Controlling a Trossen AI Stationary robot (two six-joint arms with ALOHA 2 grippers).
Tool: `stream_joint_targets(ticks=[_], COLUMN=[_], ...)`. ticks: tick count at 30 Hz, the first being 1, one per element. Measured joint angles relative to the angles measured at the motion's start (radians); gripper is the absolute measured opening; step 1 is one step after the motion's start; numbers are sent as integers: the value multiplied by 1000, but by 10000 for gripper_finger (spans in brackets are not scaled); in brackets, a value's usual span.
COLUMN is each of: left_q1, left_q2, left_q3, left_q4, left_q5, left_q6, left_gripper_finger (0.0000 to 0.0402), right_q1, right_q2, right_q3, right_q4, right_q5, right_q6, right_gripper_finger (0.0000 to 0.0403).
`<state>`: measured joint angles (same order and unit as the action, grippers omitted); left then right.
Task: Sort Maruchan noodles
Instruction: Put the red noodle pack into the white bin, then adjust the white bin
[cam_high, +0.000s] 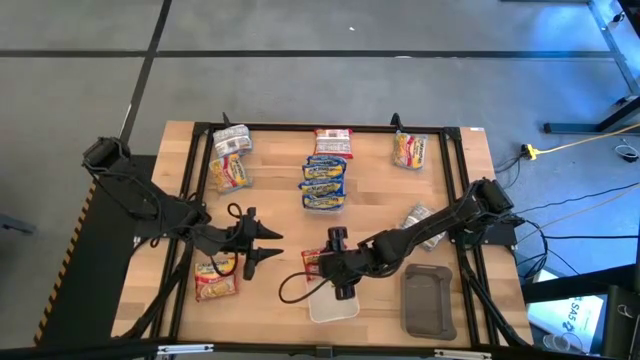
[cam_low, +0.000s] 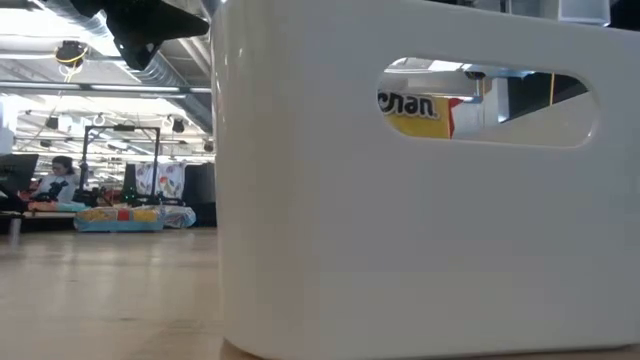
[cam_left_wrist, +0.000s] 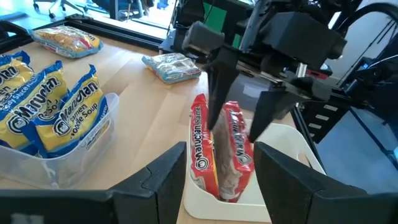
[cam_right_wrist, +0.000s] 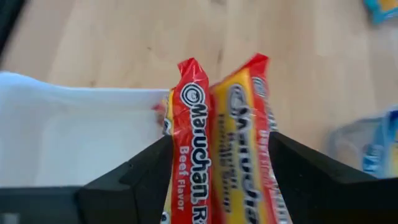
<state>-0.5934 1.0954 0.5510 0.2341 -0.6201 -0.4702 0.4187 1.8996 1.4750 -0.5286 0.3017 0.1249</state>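
Two red-orange Maruchan packets (cam_left_wrist: 224, 149) stand on edge, side by side, in the white tray (cam_high: 338, 308), near its far end. My right gripper (cam_high: 340, 268) is above the tray and part open; it also shows in the left wrist view (cam_left_wrist: 239, 118). My left gripper (cam_high: 268, 245) is open and empty, left of the tray, pointing toward it. Blue-yellow packets (cam_high: 324, 182) stand in a clear container at the table's middle. In the low view the tray's wall (cam_low: 400, 250) fills the picture, and a packet (cam_low: 420, 110) shows through its handle hole. My right gripper has its two fingers apart at the tops of the two red-orange packets. The fingers come from above, pointing down. The packets stand upright on their long edges, their lower edges in the white tray.
A dark grey tray (cam_high: 428, 300) lies right of the white one. Loose packets lie around: red (cam_high: 333, 140) at the far middle, yellow (cam_high: 410, 150) far right, silver-grey (cam_high: 418, 215) right, several (cam_high: 230, 165) far left, one (cam_high: 215, 280) near left.
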Motion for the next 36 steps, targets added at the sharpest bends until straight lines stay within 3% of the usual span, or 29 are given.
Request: stream_joint_targets(ticks=[9,17,28,36], left_q1=[0,0,2,25], left_q2=[0,0,20,159], left_q3=[0,0,1,4], left_q4=[0,9,30,122], left_q5=[0,0,-24,-17], left_q6=[0,1,1,-45], left_gripper_finger=[180,180,180,180], right_q1=[0,1,1,1], right_q2=[0,0,-54,-221], right_q3=[-16,3,73,-155], right_q4=[13,-7,-143,65], right_q5=[113,114,-25,-117], right_q6=[-8,-28,-100,-88], right_gripper_finger=[234,234,234,234])
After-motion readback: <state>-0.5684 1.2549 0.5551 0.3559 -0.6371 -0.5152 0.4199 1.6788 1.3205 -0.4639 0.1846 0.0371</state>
